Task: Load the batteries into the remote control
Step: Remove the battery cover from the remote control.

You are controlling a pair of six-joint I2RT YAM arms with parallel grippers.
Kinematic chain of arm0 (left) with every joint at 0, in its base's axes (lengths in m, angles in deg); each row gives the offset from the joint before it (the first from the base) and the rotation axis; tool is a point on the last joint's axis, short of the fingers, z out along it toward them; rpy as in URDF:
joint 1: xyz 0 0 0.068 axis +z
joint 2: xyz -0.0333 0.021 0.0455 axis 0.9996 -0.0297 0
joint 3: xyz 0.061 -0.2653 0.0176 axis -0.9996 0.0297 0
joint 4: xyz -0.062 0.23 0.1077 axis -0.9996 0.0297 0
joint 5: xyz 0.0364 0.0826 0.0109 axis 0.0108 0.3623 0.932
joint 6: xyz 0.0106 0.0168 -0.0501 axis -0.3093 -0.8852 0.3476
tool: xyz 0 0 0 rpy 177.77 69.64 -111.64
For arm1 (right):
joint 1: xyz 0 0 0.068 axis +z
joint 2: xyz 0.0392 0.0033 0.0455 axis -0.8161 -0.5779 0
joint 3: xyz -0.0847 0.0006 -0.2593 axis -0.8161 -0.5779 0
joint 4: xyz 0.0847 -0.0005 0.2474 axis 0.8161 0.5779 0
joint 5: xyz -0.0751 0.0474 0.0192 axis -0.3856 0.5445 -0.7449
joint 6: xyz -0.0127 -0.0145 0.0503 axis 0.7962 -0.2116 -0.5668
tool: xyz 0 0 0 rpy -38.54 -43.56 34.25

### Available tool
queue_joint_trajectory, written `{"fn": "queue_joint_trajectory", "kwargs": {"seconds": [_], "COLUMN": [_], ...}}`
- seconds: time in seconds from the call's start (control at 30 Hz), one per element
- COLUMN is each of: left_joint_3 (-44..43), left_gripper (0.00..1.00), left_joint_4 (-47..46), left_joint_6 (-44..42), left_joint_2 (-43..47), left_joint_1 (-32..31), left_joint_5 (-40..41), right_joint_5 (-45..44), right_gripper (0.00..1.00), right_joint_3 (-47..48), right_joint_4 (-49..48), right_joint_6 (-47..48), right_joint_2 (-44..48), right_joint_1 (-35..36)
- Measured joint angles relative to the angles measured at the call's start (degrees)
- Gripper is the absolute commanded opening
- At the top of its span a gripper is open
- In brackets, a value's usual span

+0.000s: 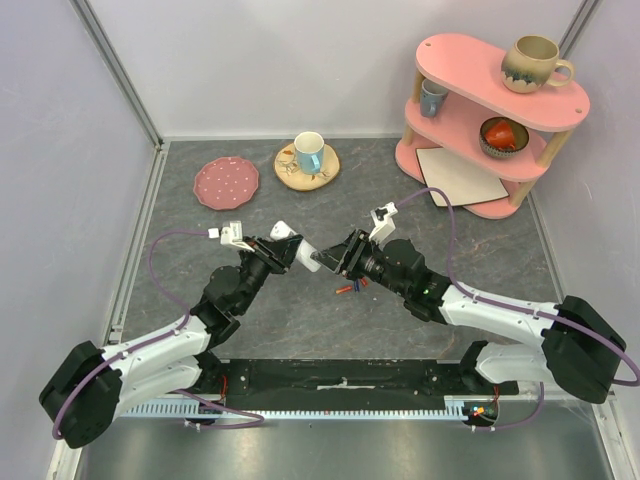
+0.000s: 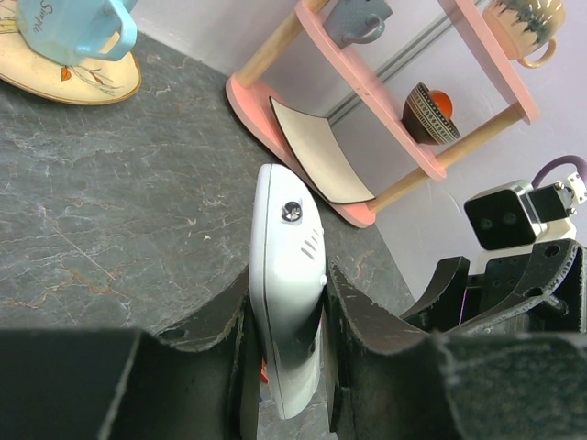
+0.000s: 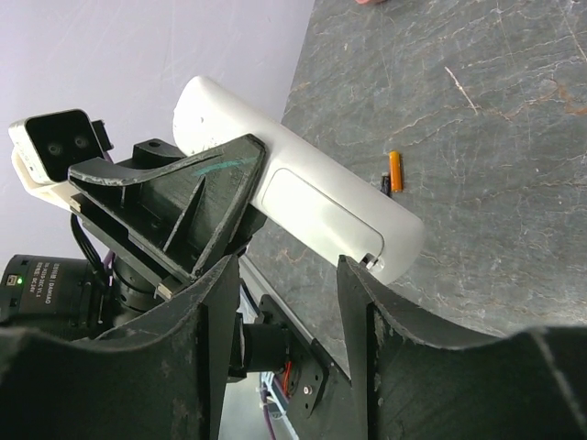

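Remote (image 2: 286, 275) aloft (left jaws) — table (image 1: 500, 260) centre.

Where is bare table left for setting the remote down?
Bare table lies between the pink shelf and the right arm; less between the pink plate and the left arm. Crowded centre: left tool, right tool, remote, batteries.

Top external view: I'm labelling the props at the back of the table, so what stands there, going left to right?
pink plate → blue-and-white mug on its round mat → pink shelf
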Motion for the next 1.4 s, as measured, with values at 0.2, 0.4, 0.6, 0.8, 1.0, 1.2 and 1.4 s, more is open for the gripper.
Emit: {"fn": "queue_joint_trajectory", "kwargs": {"seconds": [0.2, 0.4, 0.6, 0.8, 1.0, 1.2, 1.4], "left_joint_3": [-0.2, -0.9, -1.6, -1.6, -1.6, -1.1, 0.1], "left_gripper": [0.02, 0.02, 0.02, 0.02, 0.02, 0.02, 0.02], "left_joint_4": [0.0, 0.2, 0.2, 0.2, 0.2, -2.3, -4.5], "left_joint_6": [0.0, 0.0, 0.0, 0.0, 0.0, 0.0, 0.0], "left_joint_2": [0.1, 0.4, 0.5, 0.5, 0.5, 0.4, 0.3], "left_joint_1": [0.0, 0.0, 0.0, 0.0, 0.0, 0.0, 0.0], "left_joint_5": [0.0, 0.0, 0.0, -0.1, -0.5, -0.7, -1.4], "right_joint_5": [0.4, 0.7, 0.9, 0.9, 1.0, 1.1, 1.5], "right_gripper": [0.55, 0.55, 0.55, 0.55, 0.55, 0.56, 0.56], "right_joint_3": [0.0, 0.0, 0.0, 0.0, 0.0, -0.6, -2.0], "right_joint_4": [0.4, 0.7, 1.2, 1.5, 1.4, 0.2, -2.1], "right_joint_6": [-0.2, -0.2, -0.2, -0.2, -0.2, -0.9, -2.3], "right_joint_2": [0.0, 0.0, 0.0, -0.1, -0.8, -0.9, -0.9], "right_joint_1": [0.0, 0.0, 0.0, 0.0, 0.0, -0.3, -0.9]}}
